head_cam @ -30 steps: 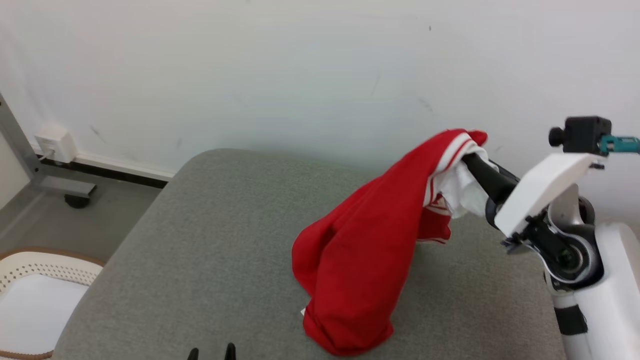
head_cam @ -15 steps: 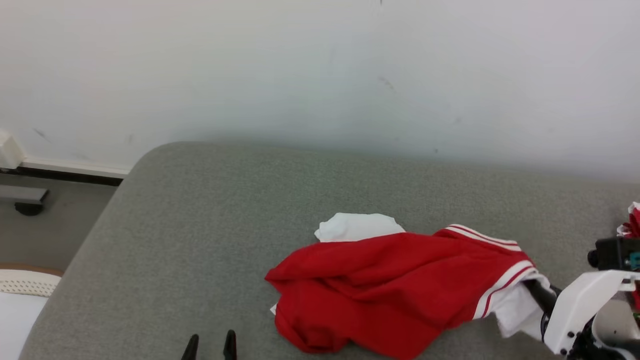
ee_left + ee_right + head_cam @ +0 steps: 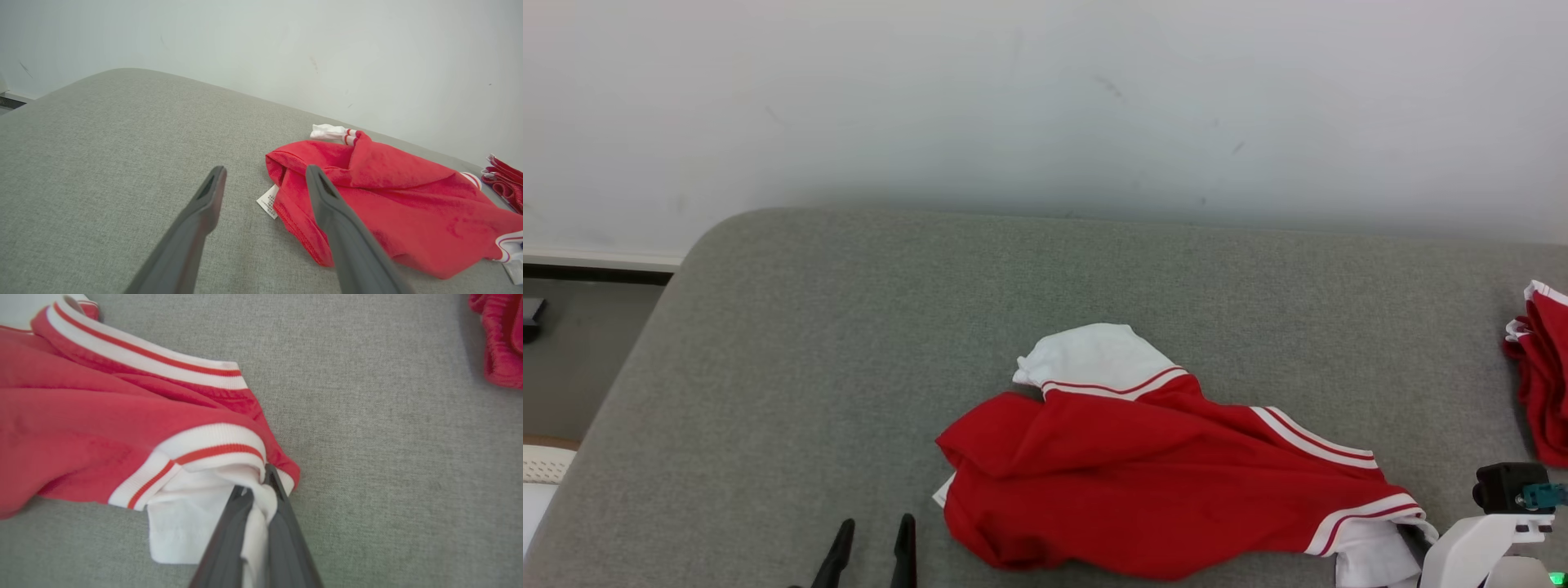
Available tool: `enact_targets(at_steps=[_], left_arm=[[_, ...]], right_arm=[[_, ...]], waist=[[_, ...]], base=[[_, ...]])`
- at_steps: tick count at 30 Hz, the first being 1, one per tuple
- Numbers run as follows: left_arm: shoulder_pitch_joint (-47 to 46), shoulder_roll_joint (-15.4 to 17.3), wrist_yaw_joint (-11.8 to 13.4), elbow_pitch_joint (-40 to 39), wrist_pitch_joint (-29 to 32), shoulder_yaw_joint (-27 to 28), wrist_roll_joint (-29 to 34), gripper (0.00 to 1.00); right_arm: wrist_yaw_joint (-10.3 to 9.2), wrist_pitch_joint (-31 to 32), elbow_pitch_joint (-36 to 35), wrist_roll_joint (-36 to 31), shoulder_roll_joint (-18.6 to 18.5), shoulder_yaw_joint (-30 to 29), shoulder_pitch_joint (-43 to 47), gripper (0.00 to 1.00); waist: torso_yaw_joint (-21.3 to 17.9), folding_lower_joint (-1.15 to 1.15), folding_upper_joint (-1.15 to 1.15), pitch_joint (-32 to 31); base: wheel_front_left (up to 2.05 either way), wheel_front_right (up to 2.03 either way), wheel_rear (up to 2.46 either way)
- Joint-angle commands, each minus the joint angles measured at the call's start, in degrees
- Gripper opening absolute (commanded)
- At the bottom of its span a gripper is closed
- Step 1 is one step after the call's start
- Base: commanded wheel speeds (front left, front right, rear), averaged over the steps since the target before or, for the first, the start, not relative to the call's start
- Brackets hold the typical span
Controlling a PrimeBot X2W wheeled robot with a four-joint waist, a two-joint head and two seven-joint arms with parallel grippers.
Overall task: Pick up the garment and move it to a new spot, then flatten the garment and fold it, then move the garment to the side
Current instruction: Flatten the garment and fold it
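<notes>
Jaws on the right gripper (image 3: pixel 256 486) are pinching a white edge of the garment (image 3: pixel 1143 490), which is lying crumpled on the grey cushion (image 3: pixel 849 367), the left gripper (image 3: pixel 265 169) is hovering wide open, and flattening and folding are seemingly pending.

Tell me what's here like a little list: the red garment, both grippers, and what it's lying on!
garment: red, white striped trim, crumpled, lying on the cushion
right gripper: shut on the garment's white part
left gripper: open, holding nothing, left of the garment
cushion: grey fabric
other cloth: red, far right, apart
</notes>
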Motion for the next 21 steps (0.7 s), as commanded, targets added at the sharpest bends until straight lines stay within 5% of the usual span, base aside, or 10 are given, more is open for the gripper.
enact_targets(at_steps=[1, 2, 4, 5, 21], left_arm=[[-0.58, 0.21, -0.14, 0.14, 0.0, 0.21, 0.79, 1.0], [-0.68, 0.2, -0.21, 0.25, 0.0, 0.2, 0.84, 1.0], [-1.03, 0.21, -0.38, 0.36, 0.0, 0.33, 0.93, 1.0], [-1.15, 0.2, -0.36, 0.44, 0.0, 0.39, 0.97, 1.0], [0.77, 0.21, -0.07, -0.05, 0.0, 1.56, 1.22, 1.0]], right_arm=[[-0.12, -1.28, 1.45, -0.12, -0.53, 0.37, -0.89, 0.0], [-0.12, -1.96, 2.37, 0.07, -0.53, 0.67, -1.2, 0.04], [-0.12, -3.83, 3.82, 0.13, -0.6, 0.91, -2.15, 0.5], [-0.12, -4.63, 4.45, -0.06, -0.68, 1.17, -2.5, 1.0], [-0.12, -23.7, -1.5, -5.37, -5.37, 1.55, 1.23, 1.0]], waist=[[-0.18, 0.0, 0.0, 0.3], [-0.26, 0.0, 0.0, 0.42], [-0.45, 0.0, 0.0, 0.67], [-0.54, 0.0, 0.0, 0.75], [-3.23, 0.0, 0.0, -0.64]], base=[[0.0, 0.0, 0.0], [0.0, 0.0, 0.0], [0.0, 0.0, 0.0], [0.0, 0.0, 0.0], [0.0, 0.0, 0.0]])
